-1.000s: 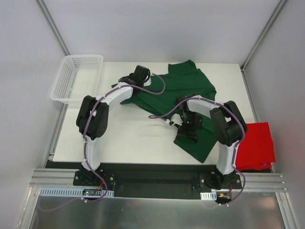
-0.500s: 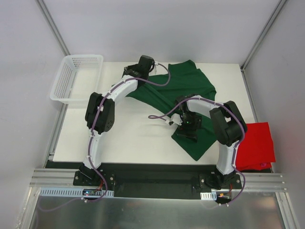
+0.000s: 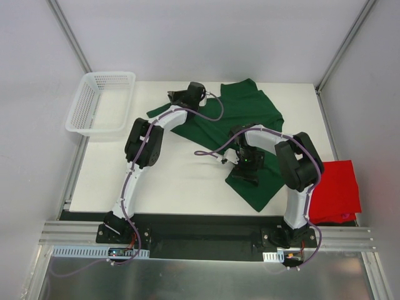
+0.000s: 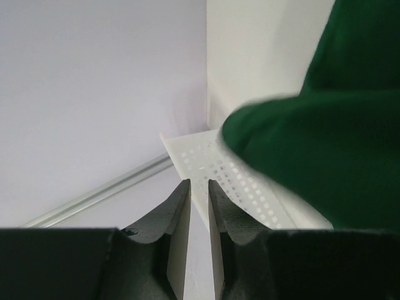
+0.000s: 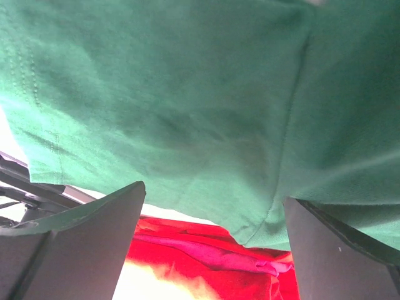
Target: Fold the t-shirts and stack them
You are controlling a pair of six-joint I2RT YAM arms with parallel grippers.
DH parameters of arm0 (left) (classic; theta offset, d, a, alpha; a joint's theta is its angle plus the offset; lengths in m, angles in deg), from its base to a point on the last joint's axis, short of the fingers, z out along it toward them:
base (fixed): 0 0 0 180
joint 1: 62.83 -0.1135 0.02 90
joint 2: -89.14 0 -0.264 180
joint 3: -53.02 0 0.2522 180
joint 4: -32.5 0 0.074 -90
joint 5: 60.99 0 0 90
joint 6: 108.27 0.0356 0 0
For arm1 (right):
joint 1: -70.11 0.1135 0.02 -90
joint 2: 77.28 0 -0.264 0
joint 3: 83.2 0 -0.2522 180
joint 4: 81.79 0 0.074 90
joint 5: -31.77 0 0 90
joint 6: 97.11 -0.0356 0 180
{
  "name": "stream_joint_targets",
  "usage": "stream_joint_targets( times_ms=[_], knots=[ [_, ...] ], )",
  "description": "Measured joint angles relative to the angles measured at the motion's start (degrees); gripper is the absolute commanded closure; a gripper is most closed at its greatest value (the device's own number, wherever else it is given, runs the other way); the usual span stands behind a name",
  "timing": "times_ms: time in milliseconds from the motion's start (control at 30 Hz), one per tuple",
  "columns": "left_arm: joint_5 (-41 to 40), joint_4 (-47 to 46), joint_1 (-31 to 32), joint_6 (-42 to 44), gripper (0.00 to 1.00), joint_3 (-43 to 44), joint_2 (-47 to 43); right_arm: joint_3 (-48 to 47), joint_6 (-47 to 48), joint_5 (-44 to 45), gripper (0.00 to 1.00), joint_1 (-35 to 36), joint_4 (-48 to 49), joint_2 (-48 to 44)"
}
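White table (image 3: pixel 175 181) under green t-shirt (image 3: pixel 250 109)

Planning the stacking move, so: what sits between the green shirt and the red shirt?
Top view: the right arm's elbow and upright link stand between the green shirt and the red shirt.

Robot lab cell: plain white walls (image 3: pixel 187 37), aluminium rail (image 3: pixel 69 234).
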Motion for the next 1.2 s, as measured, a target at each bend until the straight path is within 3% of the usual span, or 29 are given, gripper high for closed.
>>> stream_joint_targets(
  times_ms=[300, 433, 467, 500, 533, 733, 967, 1200],
  knots=[
    [-1.2, -20.0, -0.6, 13.6, 0.84, 2.0, 5.6, 0.0, -0.1, 0.0, 0.04, 0.3, -0.1, 0.0],
    [-1.7, -25.5, -0.6, 16.8, 0.76, 2.2, 5.7, 0.0, -0.1, 0.1, 0.04, 0.4, -0.1, 0.0],
    [-2.2, -26.4, -0.6, 16.9, 0.59, 2.0, 5.7, 0.0, -0.1, 0.0, 0.04, 0.4, -0.1, 0.0],
    [-2.7, -26.7, -0.5, 16.6, 0.48, 1.3, 5.4, 0.0, -0.1, 0.1, 0.04, 0.4, -0.1, 0.0],
    [-2.9, -25.9, -0.5, 16.4, 0.48, 0.4, 4.7, 0.0, -0.1, 0.1, 0.04, 0.4, -0.1, 0.0],
    [-0.5, -3.5, 0.7, -2.6, 0.51, -12.4, -7.5, 0.0, -0.1, 0.2, 0.04, 0.5, -0.1, 0.1],
    [9.6, 18.3, 0.7, -26.4, 0.57, -15.1, -23.1, 0.0, -0.1, 0.3, 0.04, 0.5, -0.2, 0.1],
    [30.6, 30.8, -7.5, -47.3, 0.62, -15.0, -31.6, 0.0, -0.2, 0.4, 0.04, 0.6, -0.2, 0.2]
  ],
)
